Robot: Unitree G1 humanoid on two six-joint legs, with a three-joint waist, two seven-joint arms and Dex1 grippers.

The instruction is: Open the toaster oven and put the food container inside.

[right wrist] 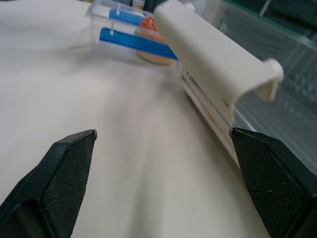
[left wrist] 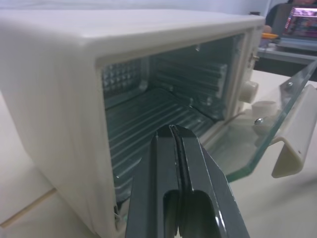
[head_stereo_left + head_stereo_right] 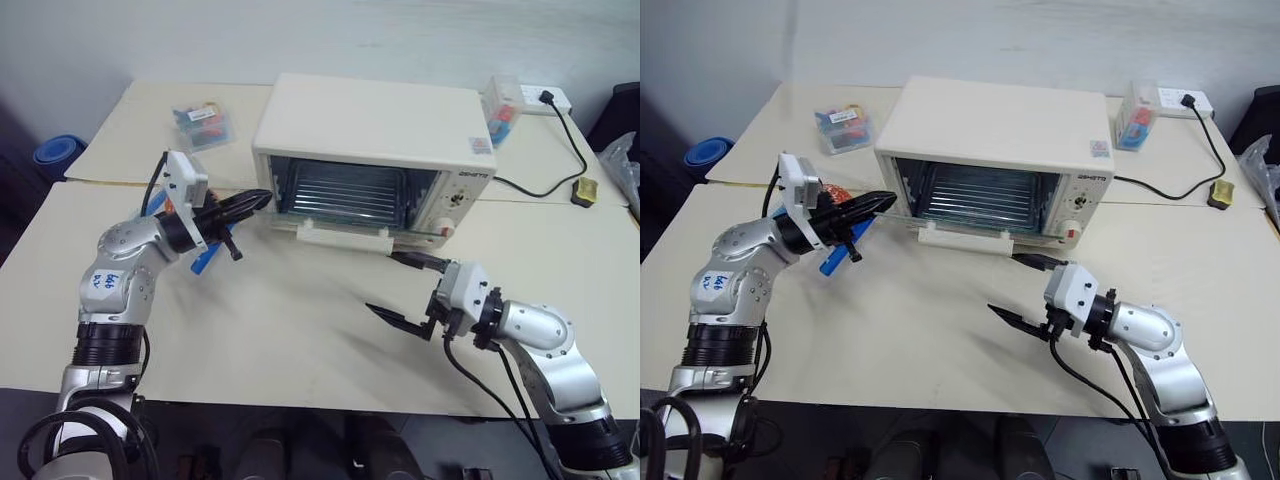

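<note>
Fingers of your left gripper (image 3: 262, 196) are pressed together on nothing, their tips at the left edge of the cream-white boxy toaster oven (image 3: 372, 125), whose glass drop-down door (image 3: 345, 222) with its white bar handle (image 3: 344, 237) hangs partly open in front of the wire rack. Your right gripper (image 3: 405, 292) stands spread wide and empty, just in front of that handle. Opening is not done yet; it is still the step in hand. The shallow clear plastic food container (image 1: 133, 39) with blue side clips sits on the table by the oven's left front corner, largely hidden behind your left arm in the head views. Next, you need to push the door the rest of the way down with the closed left fingers.
</note>
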